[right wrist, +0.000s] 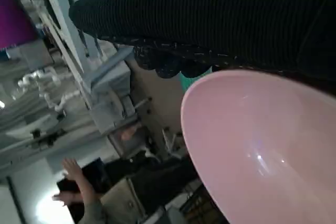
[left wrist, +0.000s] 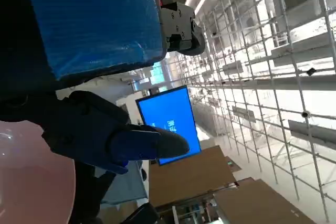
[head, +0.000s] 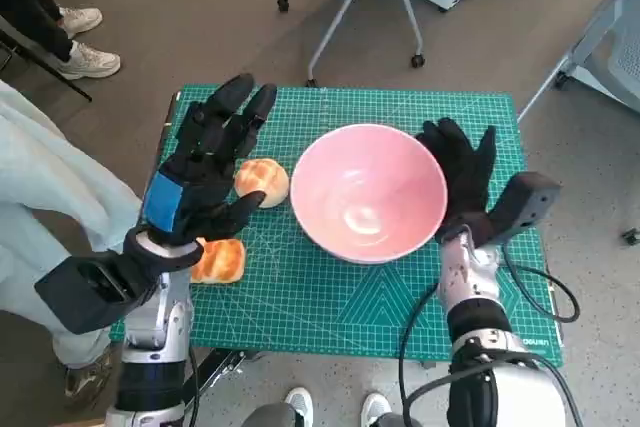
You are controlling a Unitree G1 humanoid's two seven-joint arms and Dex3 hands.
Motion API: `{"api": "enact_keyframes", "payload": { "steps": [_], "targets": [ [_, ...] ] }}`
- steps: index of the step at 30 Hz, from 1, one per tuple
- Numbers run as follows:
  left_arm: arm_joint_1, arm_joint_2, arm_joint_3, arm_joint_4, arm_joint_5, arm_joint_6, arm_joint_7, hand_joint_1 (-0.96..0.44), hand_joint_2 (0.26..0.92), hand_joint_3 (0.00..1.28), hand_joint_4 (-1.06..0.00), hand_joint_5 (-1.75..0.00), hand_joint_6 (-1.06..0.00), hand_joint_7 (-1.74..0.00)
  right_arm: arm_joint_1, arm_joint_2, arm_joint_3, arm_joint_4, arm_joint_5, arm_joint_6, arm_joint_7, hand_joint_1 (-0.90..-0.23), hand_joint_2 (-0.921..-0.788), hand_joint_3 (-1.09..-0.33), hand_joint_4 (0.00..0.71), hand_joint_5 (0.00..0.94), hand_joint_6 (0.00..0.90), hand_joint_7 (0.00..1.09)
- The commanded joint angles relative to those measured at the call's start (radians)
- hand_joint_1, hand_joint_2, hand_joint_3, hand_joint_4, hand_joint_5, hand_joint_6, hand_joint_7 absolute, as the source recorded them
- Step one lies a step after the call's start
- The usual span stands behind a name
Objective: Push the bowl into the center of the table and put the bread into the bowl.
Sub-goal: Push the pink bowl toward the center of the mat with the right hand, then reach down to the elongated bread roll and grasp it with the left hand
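On the green cutting mat (head: 330, 307) that covers the desk, the pink bowl (head: 368, 192) is parked pretty much dead centre, upright, nothing seen inside it. Relative to the bowl: one round bread roll (head: 262, 182) is found just beside its left rim, not quite touching as far as can be told, and a second, longer piece of bread (head: 220, 260) is seen further out on that same side and nearer the robot, partly hidden under the left wrist.

The left hand (head: 205, 172) is held above the mat on the roll side of the bowl, fingers spread wide and pointing away from the robot, nothing gripped. In the left wrist view a pale pink slice of the bowl (left wrist: 31, 182) is caught at the edge of the frame.

The right hand (head: 462, 172) is placed right at the bowl's opposite rim, fingers spread and extended, nothing held. Whether the glove is actually pressed against the rim can't really be told. From the right wrist view, the bowl (right wrist: 262, 145) is seen close under the glove (right wrist: 220, 19).
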Motion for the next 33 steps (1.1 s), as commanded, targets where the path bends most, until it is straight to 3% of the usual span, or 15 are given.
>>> {"api": "enact_keyframes", "payload": {
  "steps": [1, 6, 12, 17, 26, 33],
  "targets": [
    [0.016, -0.001, -0.006, -0.018, 0.012, -0.006, 0.009, -0.52, 0.921, 0.33, -0.17, 0.0, 0.0, -0.46, 0.01, -0.023, -0.001, 0.013, -0.01, 0.013, 0.013, -0.57, -0.921, -0.911, 0.105, 0.005, 0.21, 0.15],
    [0.022, -0.003, -0.007, -0.022, 0.017, -0.008, 0.016, -0.52, 0.921, 0.33, -0.18, 0.0, 0.0, -0.47, 0.013, -0.051, -0.003, 0.001, -0.014, -0.013, 0.02, -0.575, -0.921, -0.907, 0.091, 0.001, 0.21, 0.14],
    [0.02, -0.007, -0.011, -0.016, 0.02, -0.006, 0.023, -0.52, 0.921, 0.33, -0.18, 0.0, 0.0, -0.46, 0.014, -0.075, -0.023, -0.04, 0.017, -0.083, 0.073, -0.595, -0.921, -0.903, 0.069, 0.0, 0.189, 0.13],
    [0.012, -0.016, -0.02, -0.004, 0.033, -0.011, 0.031, -0.51, 0.921, 0.34, -0.18, 0.0, 0.0, -0.46, 0.019, -0.075, -0.024, -0.085, 0.03, -0.16, 0.115, -0.601, -0.921, -0.885, 0.075, 0.007, 0.188, 0.13],
    [-0.012, -0.031, -0.033, 0.026, 0.045, -0.016, 0.04, -0.53, 0.921, 0.34, -0.18, 0.0, 0.0, -0.46, 0.094, -0.088, 0.063, -0.262, -0.004, -0.34, 0.225, -0.618, -0.921, -0.843, 0.116, 0.02, 0.208, 0.14],
    [-0.027, -0.036, -0.039, 0.032, 0.041, -0.014, 0.035, -0.54, 0.921, 0.34, -0.18, 0.0, 0.0, -0.46, 0.174, -0.097, 0.129, -0.451, 0.004, -0.387, 0.296, -0.615, -0.921, -0.848, 0.132, 0.021, 0.219, 0.16]
  ]
}}
